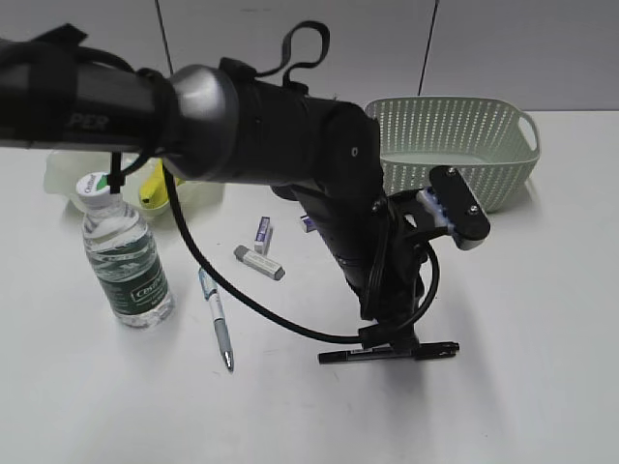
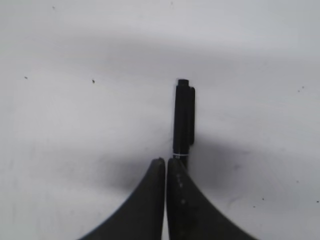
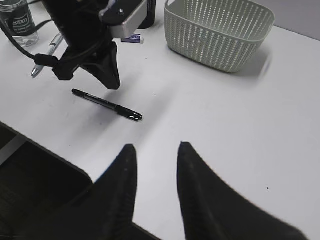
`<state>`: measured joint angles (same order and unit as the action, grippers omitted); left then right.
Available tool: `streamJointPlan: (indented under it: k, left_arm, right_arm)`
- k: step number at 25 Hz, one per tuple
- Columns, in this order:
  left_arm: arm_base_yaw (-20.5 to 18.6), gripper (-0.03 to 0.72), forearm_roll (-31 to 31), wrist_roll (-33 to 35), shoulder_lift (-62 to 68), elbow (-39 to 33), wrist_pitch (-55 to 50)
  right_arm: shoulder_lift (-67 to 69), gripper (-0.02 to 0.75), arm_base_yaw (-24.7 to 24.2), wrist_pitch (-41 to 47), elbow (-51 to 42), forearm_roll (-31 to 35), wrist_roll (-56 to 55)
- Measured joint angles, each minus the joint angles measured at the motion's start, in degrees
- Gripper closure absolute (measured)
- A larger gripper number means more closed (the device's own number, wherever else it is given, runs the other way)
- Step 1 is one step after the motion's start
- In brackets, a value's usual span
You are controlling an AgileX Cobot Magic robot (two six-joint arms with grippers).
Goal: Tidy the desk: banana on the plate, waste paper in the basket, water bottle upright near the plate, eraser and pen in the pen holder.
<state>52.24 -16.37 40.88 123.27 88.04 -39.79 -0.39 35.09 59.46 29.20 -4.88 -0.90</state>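
On the desk (image 1: pixel 542 338) I count one basket (image 1: pixel 455 126) at one o'clock, one plate (image 1: pixel 58 179) at ten holding one banana (image 1: pixel 153 188), one upright water bottle (image 1: pixel 124 261) at nine, and two pens. My left gripper (image 2: pixel 166 161), pointing steeply down, is pinched together. Its tips meet the black pen (image 2: pixel 183 120), well away from the silver pen (image 1: pixel 217 324), while my right gripper (image 3: pixel 157 147) hovers half-spread and empty.

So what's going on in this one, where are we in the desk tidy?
The left gripper is down on the white tabletop over a thin black pen, jaws closed; whether it actually pinched the pen is unclear. The right gripper hangs open and empty. The clear green-labelled water bottle stands upright. A silver pen and grey eraser lie loose, and the pale green perforated basket sits behind.
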Motion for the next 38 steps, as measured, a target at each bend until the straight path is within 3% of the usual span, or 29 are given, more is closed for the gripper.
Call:
streamJointPlan:
  k: [4,5,8,11,14,19,23,28,36,38]
  left_arm:
    - [-0.3,0.659,0.1,0.0,-1.0,0.1,-1.4]
    - [-0.4,0.618,0.3,0.0,-0.7,0.1,-2.3]
    - [-0.3,0.399,1.7,-0.1,1.1,0.1,-3.9]
    - [-0.1,0.308,3.7,-0.1,3.1,0.1,-3.8]
    - [-0.1,0.367,4.7,-0.1,4.6,0.9,-3.3]
    - [-0.1,0.623,5.7,-0.1,5.0,1.2,-1.6]
    - [-0.1,0.623,5.5,-1.1,3.9,1.1,-2.4]
    - [-1.6,0.623,4.3,-8.5,-3.5,1.0,-1.9]
    - [-14.4,0.623,-6.8,-12.0,-15.9,1.0,7.7]
    - [-15.6,0.623,-7.9,-12.0,-16.2,0.8,10.3]
  right_arm:
    - [0.0,0.5,0.0,0.0,0.0,0.0,0.0]
    - [0.0,0.5,0.0,0.0,0.0,0.0,0.0]
    - [0.0,0.5,0.0,0.0,0.0,0.0,0.0]
    - [0.0,0.5,0.0,0.0,0.0,0.0,0.0]
    - [0.0,0.5,0.0,0.0,0.0,0.0,0.0]
    - [0.0,0.5,0.0,0.0,0.0,0.0,0.0]
    - [0.0,0.5,0.0,0.0,0.0,0.0,0.0]
    - [0.0,0.5,0.0,0.0,0.0,0.0,0.0]
    - [0.0,0.5,0.0,0.0,0.0,0.0,0.0]
    - [0.0,0.5,0.0,0.0,0.0,0.0,0.0]
